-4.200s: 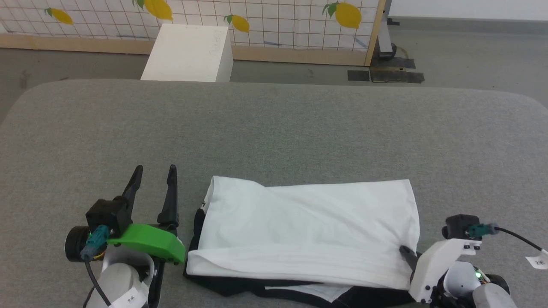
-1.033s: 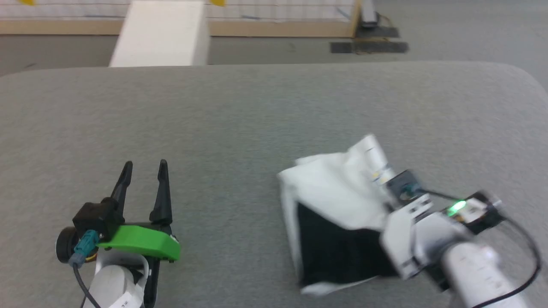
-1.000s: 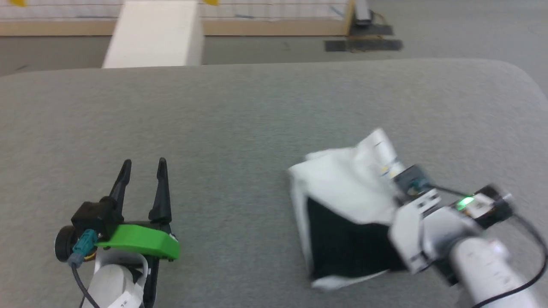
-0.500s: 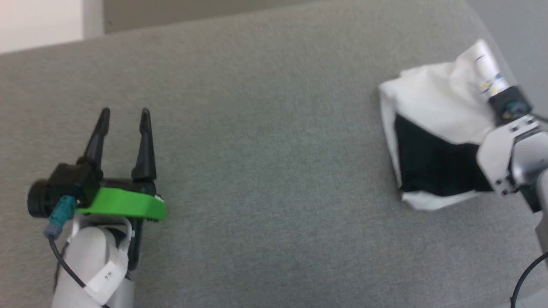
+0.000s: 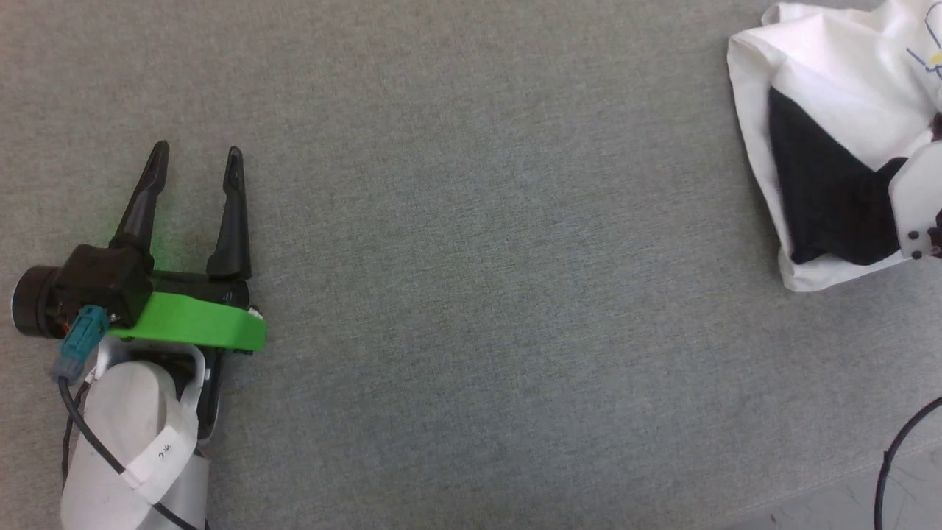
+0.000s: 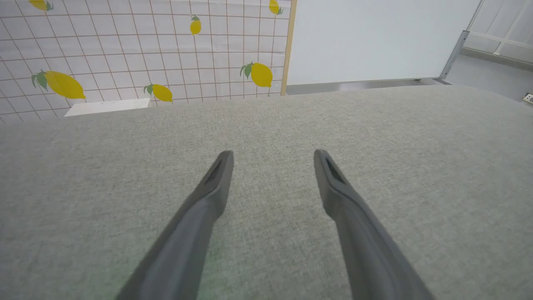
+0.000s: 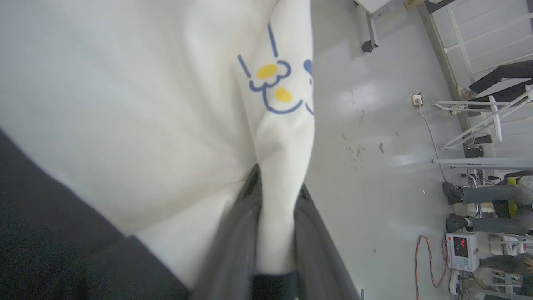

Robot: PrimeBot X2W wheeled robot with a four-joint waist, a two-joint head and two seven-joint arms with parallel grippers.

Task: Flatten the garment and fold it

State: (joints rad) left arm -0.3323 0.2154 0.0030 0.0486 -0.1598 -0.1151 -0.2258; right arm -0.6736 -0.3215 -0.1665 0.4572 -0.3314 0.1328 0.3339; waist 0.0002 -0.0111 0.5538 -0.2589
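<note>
Since the garment (image 5: 831, 66) looks soft, light and limp, a bunched fold suits gripping: fingers of the right gripper (image 7: 277, 183) pinch its white cloth; the left gripper (image 5: 195, 158) gapes wide, empty.

Your broad desk covered in grey woven fabric (image 5: 471, 294) runs to a rounded far edge in the left wrist view. Beyond it you see a white grid-tiled partition printed with yellow lemons (image 6: 125, 50), ended by a pale wooden post (image 6: 288, 46), with a plain white wall panel (image 6: 374, 37) beside it. The flat top of a white box (image 6: 106, 107) shows just past the desk's edge. In the right wrist view you have a pale glossy floor (image 7: 374, 137) with soft reflections, a white socket (image 7: 415, 99), a looped red cable (image 7: 417, 260) and white metal railings (image 7: 462, 103).
</note>
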